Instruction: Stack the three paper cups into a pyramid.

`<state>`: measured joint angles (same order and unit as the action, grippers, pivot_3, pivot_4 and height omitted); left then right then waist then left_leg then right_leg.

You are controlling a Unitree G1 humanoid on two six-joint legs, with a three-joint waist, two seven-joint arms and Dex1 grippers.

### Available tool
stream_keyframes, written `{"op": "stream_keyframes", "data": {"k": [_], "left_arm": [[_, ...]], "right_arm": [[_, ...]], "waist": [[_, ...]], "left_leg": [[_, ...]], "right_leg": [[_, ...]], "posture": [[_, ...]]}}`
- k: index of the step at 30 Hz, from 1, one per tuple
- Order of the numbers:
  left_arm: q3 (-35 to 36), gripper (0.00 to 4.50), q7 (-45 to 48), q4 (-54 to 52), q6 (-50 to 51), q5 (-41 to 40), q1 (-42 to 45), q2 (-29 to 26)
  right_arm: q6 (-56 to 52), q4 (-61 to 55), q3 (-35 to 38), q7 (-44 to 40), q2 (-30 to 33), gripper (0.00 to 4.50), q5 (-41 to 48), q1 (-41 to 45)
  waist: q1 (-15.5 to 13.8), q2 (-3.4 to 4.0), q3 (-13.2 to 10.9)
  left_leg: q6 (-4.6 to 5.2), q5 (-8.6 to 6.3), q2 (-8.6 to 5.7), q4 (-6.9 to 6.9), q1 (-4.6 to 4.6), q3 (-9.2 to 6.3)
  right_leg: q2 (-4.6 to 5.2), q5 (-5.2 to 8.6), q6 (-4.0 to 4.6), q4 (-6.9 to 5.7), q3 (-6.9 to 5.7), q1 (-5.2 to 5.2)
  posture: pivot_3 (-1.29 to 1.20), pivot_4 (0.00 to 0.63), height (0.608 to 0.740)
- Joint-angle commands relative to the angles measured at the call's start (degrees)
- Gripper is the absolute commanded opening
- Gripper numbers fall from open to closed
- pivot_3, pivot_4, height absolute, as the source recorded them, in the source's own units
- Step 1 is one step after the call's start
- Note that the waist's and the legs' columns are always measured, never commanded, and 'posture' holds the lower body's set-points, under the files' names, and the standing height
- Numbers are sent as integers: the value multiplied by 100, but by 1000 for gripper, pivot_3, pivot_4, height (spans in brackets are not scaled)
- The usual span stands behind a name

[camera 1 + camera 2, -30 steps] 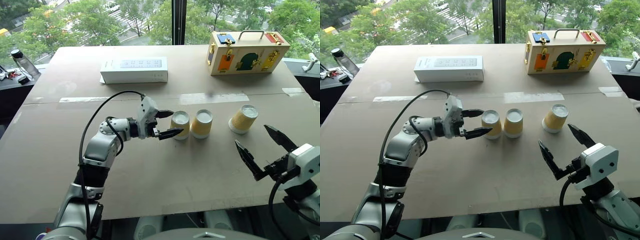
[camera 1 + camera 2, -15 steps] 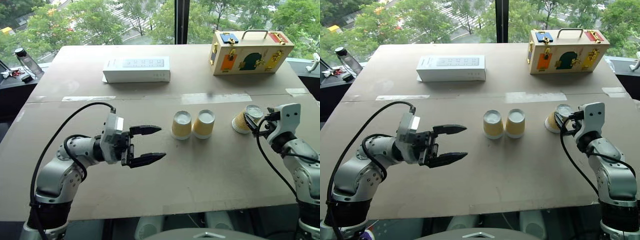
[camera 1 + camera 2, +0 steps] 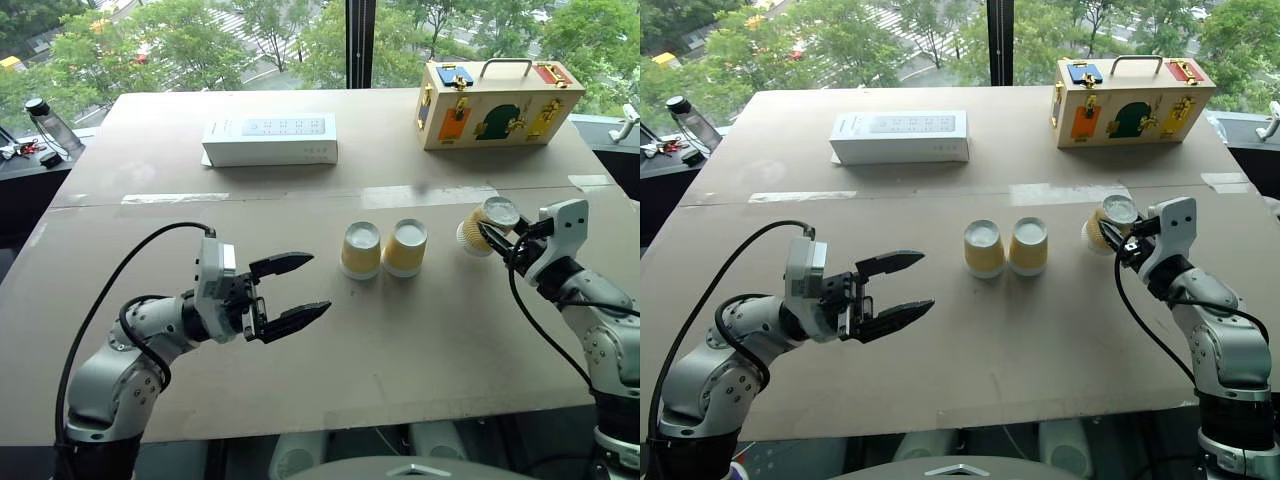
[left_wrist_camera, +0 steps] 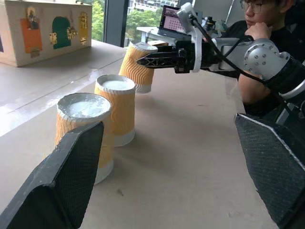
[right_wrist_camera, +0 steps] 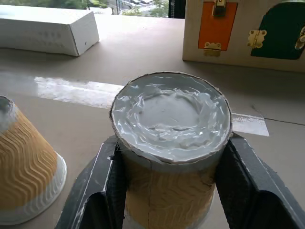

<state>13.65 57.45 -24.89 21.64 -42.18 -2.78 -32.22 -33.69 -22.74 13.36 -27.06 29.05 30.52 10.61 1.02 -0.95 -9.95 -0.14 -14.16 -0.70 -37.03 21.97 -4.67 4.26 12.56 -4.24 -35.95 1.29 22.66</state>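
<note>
Gripping the ribbed yellow-tan paper cup [image 3: 487,227] at right, tilted, the right gripper [image 3: 497,240] clamps its sides. Two upside-down yellow-tan paper cups [image 3: 383,249] touch mid-table. Left gripper [image 3: 295,292] wide, empty. White box [image 3: 269,139] print unreadable.

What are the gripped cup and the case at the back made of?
Gripped cup: apparently paper, with a matte, wavy-ribbed tan wall and a crinkled white base. Case: seemingly light wood or plywood, pale and smooth, with brassy latches and hinges, a metal handle and coloured panels.
</note>
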Motion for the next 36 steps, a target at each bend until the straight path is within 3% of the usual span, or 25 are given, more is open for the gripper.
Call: {"op": "stream_keyframes", "data": {"k": [1, 12, 27, 28, 30, 31, 33, 36], "left_arm": [[593, 4500, 100, 411, -307, -177, -137, -35], [1454, 4500, 1309, 660, -444, -619, -1170, -423], [1743, 4500, 1581, 173, -686, -860, -1793, -388], [1778, 4500, 1571, 137, -641, -956, -1792, -389], [1779, 4500, 1558, 98, -627, -998, -1795, -398], [1769, 4500, 1547, 81, -623, -999, -1802, -403], [1716, 4500, 1512, 44, -604, -997, -1805, -397], [1596, 4500, 1338, 4, -599, -945, -1746, -322]], "right_arm": [[-527, -811, -69, -385, 280, 1806, 864, 582], [-1596, -700, -1349, -467, 424, 1806, 1108, 2443], [-1494, -153, -1809, -903, 595, 1806, 489, 2414], [-1495, -108, -1836, -917, 582, 2585, 456, 2420], [-1463, -47, -1901, -958, 598, 3089, 352, 2430], [-1453, -45, -1911, -977, 610, 3672, 321, 2434], [-1476, -109, -1876, -989, 617, 4384, 321, 2457], [-1480, -273, -1657, -939, 617, 4452, 400, 2460]], "waist": [[7, -4, 0], [-27, -7, -1], [-15, -8, 0], [-15, -7, -1], [-19, -7, -1], [-18, -7, -1], [-16, -7, -1], [-19, -7, -1]], "left_leg": [[0, 0, 4, 0, 0, -3], [0, 0, 11, 9, 12, -2], [0, 0, 14, 14, 12, -5], [0, 0, 14, 14, 12, -4], [0, 0, 15, 14, 12, -5], [0, 0, 15, 14, 11, -5], [0, 0, 15, 14, 11, -4], [0, 0, 15, 15, 12, -4]], "right_leg": [[-5, 0, 0, 0, -3, 0], [-7, 13, 26, 9, -7, 15], [-9, 14, 29, 9, -11, 17], [-8, 14, 28, 9, -11, 17], [-9, 14, 29, 9, -11, 17], [-9, 14, 29, 9, -12, 16], [-9, 14, 28, 9, -11, 16], [-9, 14, 29, 9, -11, 17]], "posture": [[0, 150, 740], [0, 150, 740], [0, 150, 740], [0, 150, 740], [0, 150, 740], [0, 150, 740], [0, 150, 740], [0, 150, 740]]}}
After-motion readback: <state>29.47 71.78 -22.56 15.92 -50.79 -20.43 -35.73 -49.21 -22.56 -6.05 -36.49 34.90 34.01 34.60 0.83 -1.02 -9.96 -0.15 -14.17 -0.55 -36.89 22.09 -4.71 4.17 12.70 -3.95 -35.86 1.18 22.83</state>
